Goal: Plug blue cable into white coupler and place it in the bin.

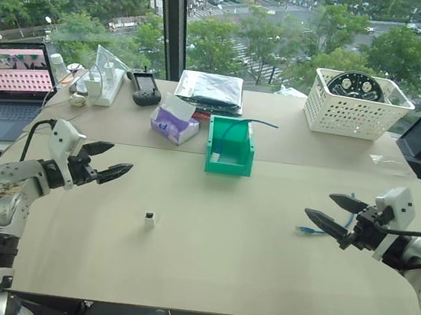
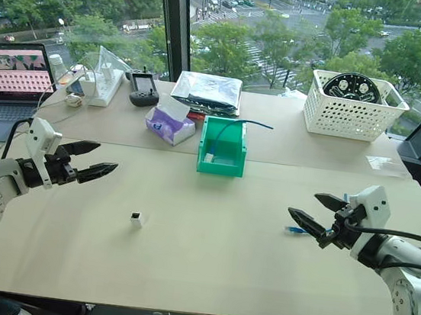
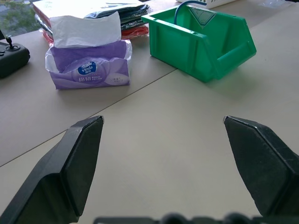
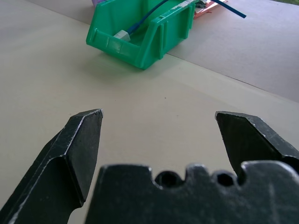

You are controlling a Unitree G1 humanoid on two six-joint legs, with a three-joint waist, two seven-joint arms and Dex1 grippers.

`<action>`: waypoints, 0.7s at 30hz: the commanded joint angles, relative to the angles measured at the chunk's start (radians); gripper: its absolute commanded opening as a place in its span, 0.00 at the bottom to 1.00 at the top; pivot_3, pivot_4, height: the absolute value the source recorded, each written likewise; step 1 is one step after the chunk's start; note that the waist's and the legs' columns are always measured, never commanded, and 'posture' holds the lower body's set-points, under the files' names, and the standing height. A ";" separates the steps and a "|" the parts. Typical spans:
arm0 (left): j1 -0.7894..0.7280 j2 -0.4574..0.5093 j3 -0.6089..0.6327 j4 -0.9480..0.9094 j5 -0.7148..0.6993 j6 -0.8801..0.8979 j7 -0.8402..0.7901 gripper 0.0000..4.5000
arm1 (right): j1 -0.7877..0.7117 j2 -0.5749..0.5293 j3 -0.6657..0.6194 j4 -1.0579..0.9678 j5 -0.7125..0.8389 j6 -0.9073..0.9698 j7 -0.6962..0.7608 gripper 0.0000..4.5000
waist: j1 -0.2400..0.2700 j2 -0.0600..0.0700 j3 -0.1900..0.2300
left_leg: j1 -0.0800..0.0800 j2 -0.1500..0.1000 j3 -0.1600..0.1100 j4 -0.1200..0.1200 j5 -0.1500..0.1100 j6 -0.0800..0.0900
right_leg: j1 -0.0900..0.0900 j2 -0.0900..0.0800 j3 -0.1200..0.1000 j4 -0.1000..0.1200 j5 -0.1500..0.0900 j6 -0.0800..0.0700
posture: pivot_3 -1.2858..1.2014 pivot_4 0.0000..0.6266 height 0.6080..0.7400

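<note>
Both claws released; right wrist view reveals a coupler-tipped blue cable inside bin

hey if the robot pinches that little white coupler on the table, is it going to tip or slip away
Probably easy to knock: the white coupler is tiny, boxy and stands alone on the smooth table, so a nudge from one finger could slide or topple it. It looks like rigid plastic, so it shouldn't flex. Being far narrower than the open left gripper, it likely needs careful centring.

The table carries the white coupler between both grippers, nearer the left gripper; a blue cable lies beside the right gripper; the bin sits beyond.
</note>
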 commanded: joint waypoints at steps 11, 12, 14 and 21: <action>-0.149 0.166 -0.102 -0.051 -0.119 0.167 -0.400 0.98 | -0.108 -0.179 0.133 0.167 -0.122 -0.092 0.246 0.99 | -0.013 0.000 0.000 | 0.001 0.000 0.001 0.001 0.000 0.000 | 0.001 0.001 0.000 0.001 0.000 0.000 | 0.52 0.24 0.91; -0.143 0.166 -0.102 -0.086 -0.141 0.183 -0.417 0.98 | -0.118 -0.202 0.167 0.189 -0.135 -0.088 0.291 0.99 | -0.014 0.000 0.001 | 0.000 0.000 0.001 0.001 0.000 0.000 | 0.000 0.001 0.000 0.001 0.000 0.000 | 0.52 0.24 0.91; -0.123 0.154 -0.093 -0.180 -0.186 0.204 -0.424 0.98 | -0.141 -0.233 0.240 0.243 -0.181 -0.109 0.359 0.99 | -0.016 -0.001 0.001 | 0.000 0.000 0.002 0.001 0.000 0.000 | 0.000 0.001 0.000 0.000 0.000 0.000 | 0.52 0.24 0.91; -0.012 0.179 -0.056 -0.377 -0.264 0.312 -0.371 0.98 | -0.256 -0.214 0.367 0.429 -0.326 -0.276 0.424 0.99 | -0.023 0.000 0.002 | 0.000 0.001 0.002 0.001 0.000 0.000 | -0.001 0.000 0.001 0.001 0.000 0.000 | 0.52 0.24 0.91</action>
